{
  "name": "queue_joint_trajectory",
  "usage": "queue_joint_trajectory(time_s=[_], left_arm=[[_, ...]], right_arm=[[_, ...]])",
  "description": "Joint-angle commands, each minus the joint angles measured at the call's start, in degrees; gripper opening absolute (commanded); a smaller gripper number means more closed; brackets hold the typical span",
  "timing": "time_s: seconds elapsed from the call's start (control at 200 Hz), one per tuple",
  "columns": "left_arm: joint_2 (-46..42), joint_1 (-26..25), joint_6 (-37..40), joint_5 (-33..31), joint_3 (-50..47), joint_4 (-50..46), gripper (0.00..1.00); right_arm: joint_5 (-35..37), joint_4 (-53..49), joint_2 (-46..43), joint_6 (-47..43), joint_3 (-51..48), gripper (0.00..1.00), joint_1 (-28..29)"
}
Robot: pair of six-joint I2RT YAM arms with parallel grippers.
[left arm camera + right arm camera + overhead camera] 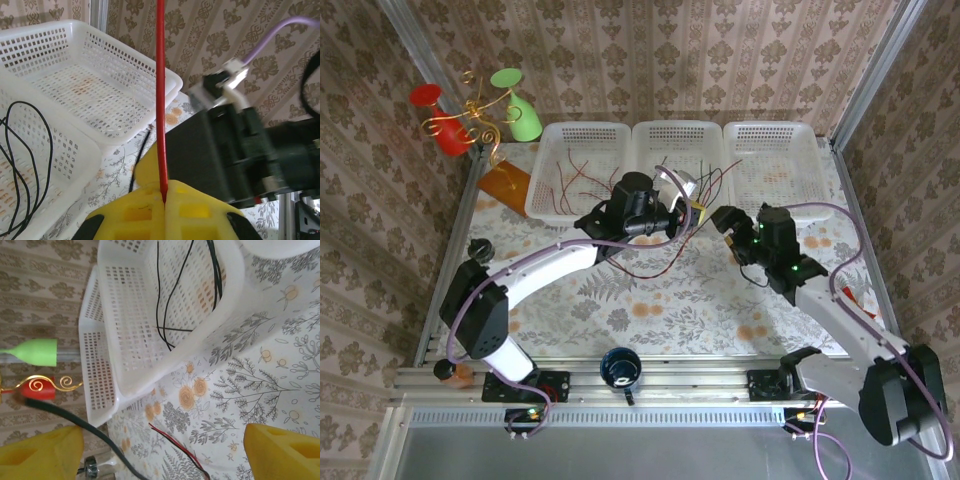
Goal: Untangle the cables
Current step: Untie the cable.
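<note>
My left gripper (165, 200) is shut on a red cable (161, 95) that rises straight up out of its yellow fingertips. From above, this gripper (692, 212) sits at the front of the middle basket (678, 128), where more cables (708, 180) hang over the rim. My right gripper (728, 226) is just to its right. In the right wrist view the gripper (162, 455) stands wide open. A blurred black cable (75, 424) runs past its left finger unpinched. A red and black cable pair (175, 442) lies on the table below.
Three white baskets stand in a row at the back. The left basket (578, 135) holds red and black cables, and the right basket (775, 135) is beside the middle one. Red and green glasses on a gold stand (470, 115) are far left. A dark cup (620, 368) sits at the near edge.
</note>
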Motion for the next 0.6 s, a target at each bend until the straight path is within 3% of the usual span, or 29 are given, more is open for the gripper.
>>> queue_joint_trajectory(time_s=[0.0, 0.185, 0.4, 0.595], left_arm=[[-2.29, -0.51, 0.36, -0.14, 0.47, -1.22, 0.00], [-3.31, -0.58, 0.53, -0.50, 0.32, -2.06, 0.00], [-5.42, -0.50, 2.69, -1.84, 0.47, -4.04, 0.00], [-9.25, -0.23, 6.52, -5.36, 0.19, -7.03, 0.00]], right_arm=[[-4.01, 7.00, 3.46, 0.31, 0.89, 0.77, 0.45], [-4.53, 9.38, 6.98, -0.51, 1.56, 0.58, 1.79], [-2.70, 6.39, 6.71, -2.02, 2.21, 0.00, 2.52], [3.82, -2.60, 0.01, -6.35, 3.96, 0.00, 2.56]])
